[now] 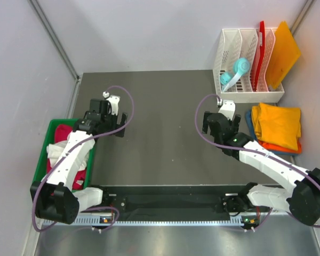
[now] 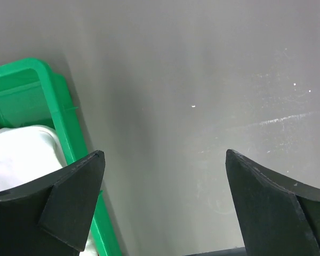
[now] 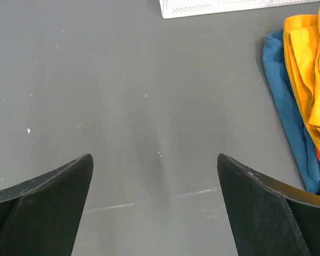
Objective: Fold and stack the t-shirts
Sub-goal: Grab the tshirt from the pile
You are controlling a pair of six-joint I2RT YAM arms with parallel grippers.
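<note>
The left tool (image 2: 165,160) and right tool (image 3: 154,160), two in all, are held with jaws apart and empty, the left just beside the green bin (image 2: 58,106), the right far from it. As the white t-shirt (image 1: 54,151) and crimson t-shirt (image 1: 64,132) lie bunched in the bin, both could be dragged out together. Five t-shirts are counted: those two, plus a yellow-orange t-shirt (image 1: 280,125), an orange t-shirt (image 1: 274,146) and a blue t-shirt (image 1: 248,118), stacked far from the bin.

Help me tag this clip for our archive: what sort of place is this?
Probably a robotics lab work cell, not a home: a dark grey table enclosed by plain pale walls, a green bin of crumpled t-shirts at left, and a folded stack at right.
</note>
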